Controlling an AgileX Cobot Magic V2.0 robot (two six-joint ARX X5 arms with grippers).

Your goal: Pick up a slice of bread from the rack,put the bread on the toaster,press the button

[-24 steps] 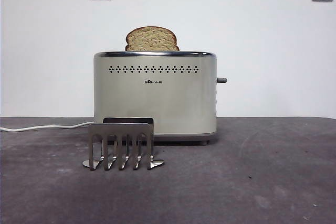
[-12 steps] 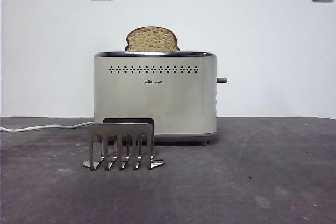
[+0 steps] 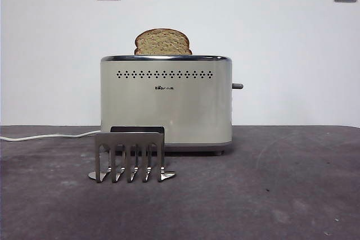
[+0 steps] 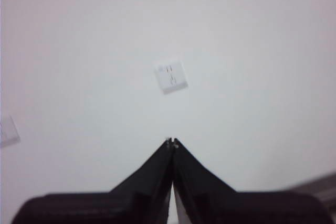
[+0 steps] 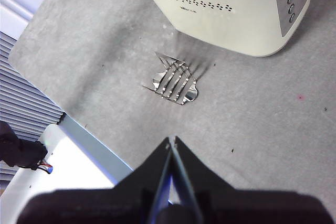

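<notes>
Bread (image 3: 163,42) stands upright in the toaster (image 3: 166,102) slot, rounded top showing above the chrome rim. Rack (image 3: 130,155) sits on the desk (image 3: 270,189) just in front of the toaster, no slice in it. Toaster lever (image 3: 237,86) projects from its side; white cord (image 3: 50,136) runs off along the desk. Left gripper (image 4: 171,141): jaws clenched, holding nothing, facing the wall and a socket (image 4: 171,76). Right gripper (image 5: 171,141): jaws clenched, holding nothing, high above the desk, well apart from rack and toaster.
</notes>
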